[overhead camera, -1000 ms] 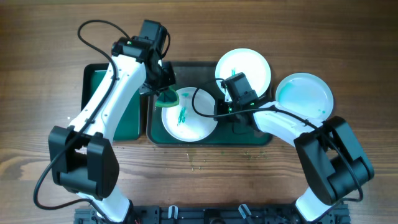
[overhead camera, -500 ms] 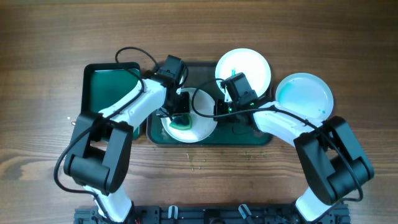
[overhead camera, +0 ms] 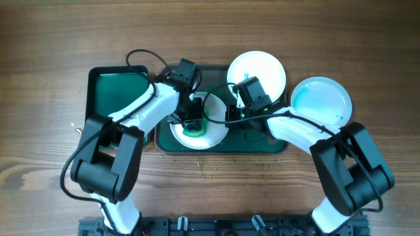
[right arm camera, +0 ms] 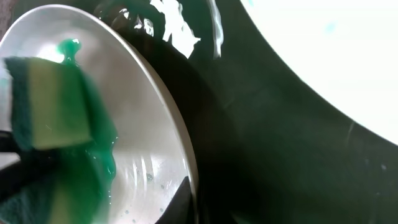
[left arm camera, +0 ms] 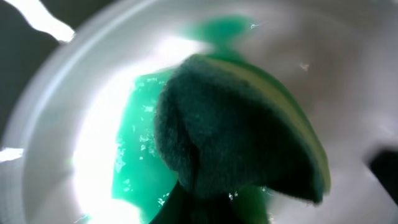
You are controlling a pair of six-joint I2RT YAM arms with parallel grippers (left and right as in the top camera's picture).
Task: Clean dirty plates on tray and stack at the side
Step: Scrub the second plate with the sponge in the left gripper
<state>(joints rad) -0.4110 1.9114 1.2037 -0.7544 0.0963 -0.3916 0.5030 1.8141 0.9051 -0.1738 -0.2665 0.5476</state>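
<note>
Scrubbing: the left gripper (overhead camera: 191, 120) is clamped on the sponge (left arm camera: 236, 130) and presses it onto the middle of the left plate (overhead camera: 215, 129), which lies in the left half of the tray (overhead camera: 266, 143).
Changed: a second ago the sponge hung at this plate's upper-left rim and a thin green streak lay bare. Now the sponge covers the streak, and the left wrist view shows green spread into a wet patch beside it.
Bracing: the right gripper (overhead camera: 230, 120) is closed at the plate's right rim and has not moved. It appears to pinch the rim and steady the plate.
Waiting: the back plate (overhead camera: 257, 73) sits at the tray's upper right with its green smear untouched.
Set aside: the bluish plate (overhead camera: 321, 99) lies off the tray on the table (overhead camera: 367, 39), to the right.
Meaning: wiping of the left plate has likely only begun. It still has to be carried to the side, and the back plate comes after.
</note>
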